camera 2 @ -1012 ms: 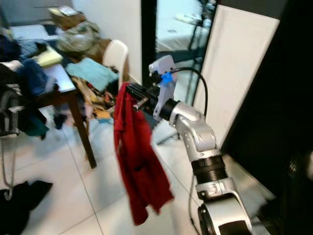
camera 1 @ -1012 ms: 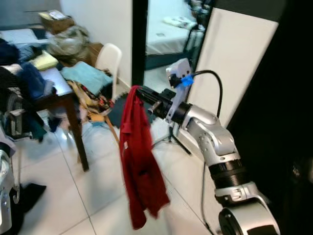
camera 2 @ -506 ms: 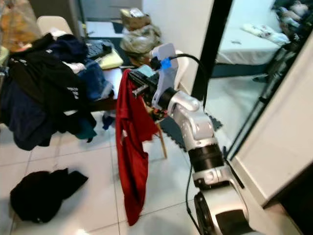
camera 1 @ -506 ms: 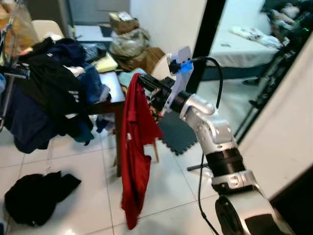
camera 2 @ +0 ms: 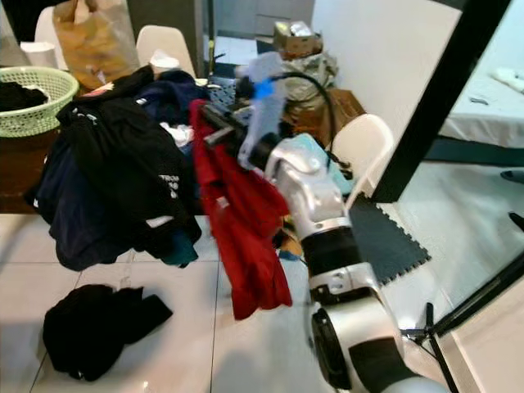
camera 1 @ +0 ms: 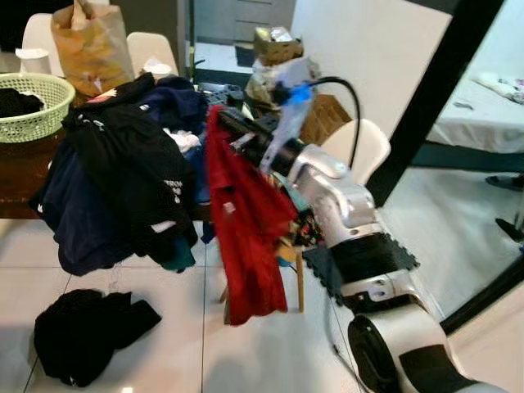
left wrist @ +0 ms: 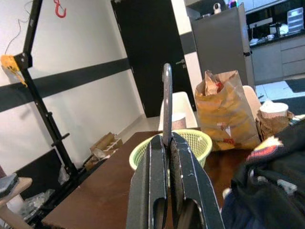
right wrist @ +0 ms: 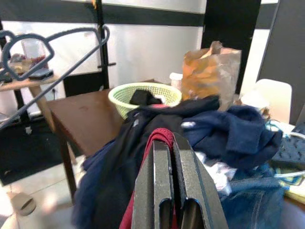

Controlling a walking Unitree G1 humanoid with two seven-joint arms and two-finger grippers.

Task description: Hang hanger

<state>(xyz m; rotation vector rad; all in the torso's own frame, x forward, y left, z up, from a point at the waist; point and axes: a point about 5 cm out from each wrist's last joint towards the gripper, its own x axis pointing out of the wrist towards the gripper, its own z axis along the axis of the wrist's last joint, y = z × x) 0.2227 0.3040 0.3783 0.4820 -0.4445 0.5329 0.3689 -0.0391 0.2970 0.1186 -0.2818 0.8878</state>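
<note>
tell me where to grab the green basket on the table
Pinch the green basket by its near rim, straight down from above: it sits upright on the brown table, top open, and the black cloth inside leaves that rim bare.

A white tiled floor (camera 1: 147, 270) is seen, with a black garment heap (camera 1: 86, 332) lying on it. A dark wooden table (right wrist: 88, 112) is piled with dark clothes (camera 1: 123, 176) and carries a green basket (camera 1: 33, 102) and a brown paper bag (camera 1: 90, 45). White chairs (camera 1: 360, 151) are placed around it. A white wall (camera 1: 368, 57) is met by a black door frame (camera 1: 430, 94). A dark foam mat (camera 2: 385, 241) is laid nearby. A black door (left wrist: 150, 52) is set in a striped wall.
</note>
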